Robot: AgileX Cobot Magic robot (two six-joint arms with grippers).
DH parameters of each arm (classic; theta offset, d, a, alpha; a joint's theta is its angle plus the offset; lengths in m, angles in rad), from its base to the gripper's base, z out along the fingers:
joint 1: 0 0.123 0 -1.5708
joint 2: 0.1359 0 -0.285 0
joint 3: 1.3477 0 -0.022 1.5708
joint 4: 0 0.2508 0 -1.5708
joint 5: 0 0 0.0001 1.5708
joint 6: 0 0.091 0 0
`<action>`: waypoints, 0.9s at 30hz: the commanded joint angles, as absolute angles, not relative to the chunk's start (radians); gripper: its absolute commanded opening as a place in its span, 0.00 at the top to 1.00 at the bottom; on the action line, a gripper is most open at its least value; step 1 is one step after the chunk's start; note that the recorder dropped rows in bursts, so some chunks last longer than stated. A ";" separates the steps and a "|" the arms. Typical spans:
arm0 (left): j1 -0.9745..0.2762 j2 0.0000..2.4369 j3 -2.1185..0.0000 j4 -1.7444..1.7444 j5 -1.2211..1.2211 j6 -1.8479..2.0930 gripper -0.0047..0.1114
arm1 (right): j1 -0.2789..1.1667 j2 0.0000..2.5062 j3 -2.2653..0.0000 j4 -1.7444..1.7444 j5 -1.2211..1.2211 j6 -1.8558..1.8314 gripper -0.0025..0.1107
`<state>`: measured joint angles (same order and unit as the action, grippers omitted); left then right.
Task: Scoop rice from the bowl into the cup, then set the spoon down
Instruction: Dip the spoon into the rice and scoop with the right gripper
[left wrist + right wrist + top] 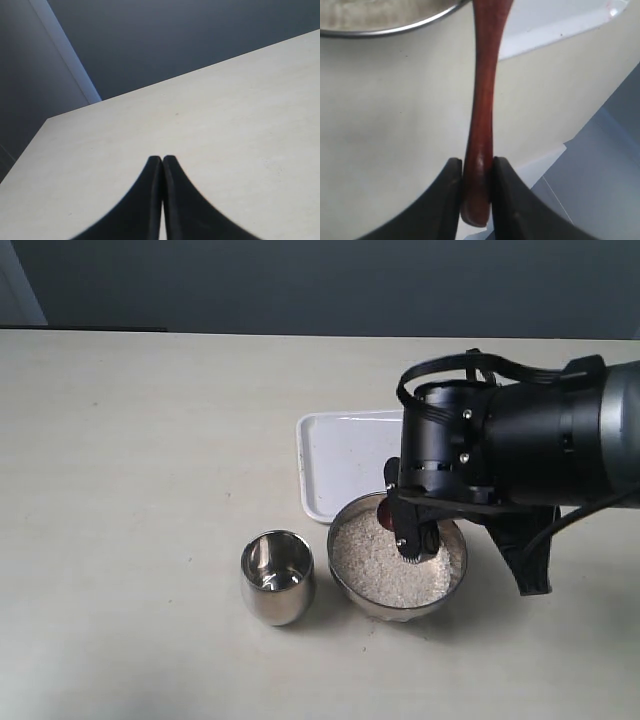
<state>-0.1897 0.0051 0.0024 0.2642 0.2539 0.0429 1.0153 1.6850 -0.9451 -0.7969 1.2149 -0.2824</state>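
The steel bowl (347,583) holds a mound of white rice (375,565) and sits right of the small steel cup (277,577), which looks empty. My right gripper (415,538) hangs over the bowl, shut on the handle of the reddish-brown wooden spoon (482,115); only a dark red bit of the spoon (384,512) shows at the bowl's far rim. In the right wrist view the gripper (477,170) pinches the handle near its end, and the bowl's rim (380,31) shows beyond. My left gripper (162,160) is shut on nothing, over bare table.
A white rectangular tray (340,465) lies just behind the bowl, partly under my right arm. The pale table (130,460) stretches to the left and front of the cup. A dark wall runs along the table's far edge.
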 commanded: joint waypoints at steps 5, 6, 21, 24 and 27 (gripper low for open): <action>-0.198 0.000 0.000 0.262 0.242 0.036 0.96 | 1.018 1.686 -0.921 -0.885 1.221 -0.272 0.98; -0.198 0.000 0.000 0.262 0.242 0.036 0.96 | 1.018 1.692 -0.921 -0.891 1.221 -0.267 0.98; -0.198 0.000 0.000 0.262 0.242 0.036 0.96 | 1.020 1.772 -0.921 -0.960 1.221 -0.250 0.98; -0.198 0.000 0.000 0.262 0.242 0.036 0.96 | 1.020 1.772 -0.921 -0.961 1.221 -0.250 0.98; -0.198 0.000 0.000 0.262 0.242 0.036 0.96 | 1.041 1.772 -0.921 -0.957 1.221 -0.250 0.98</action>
<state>-0.1897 0.0051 0.0024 0.2642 0.2539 0.0429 1.0257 1.7703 -0.9218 -0.9460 1.2187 -0.2547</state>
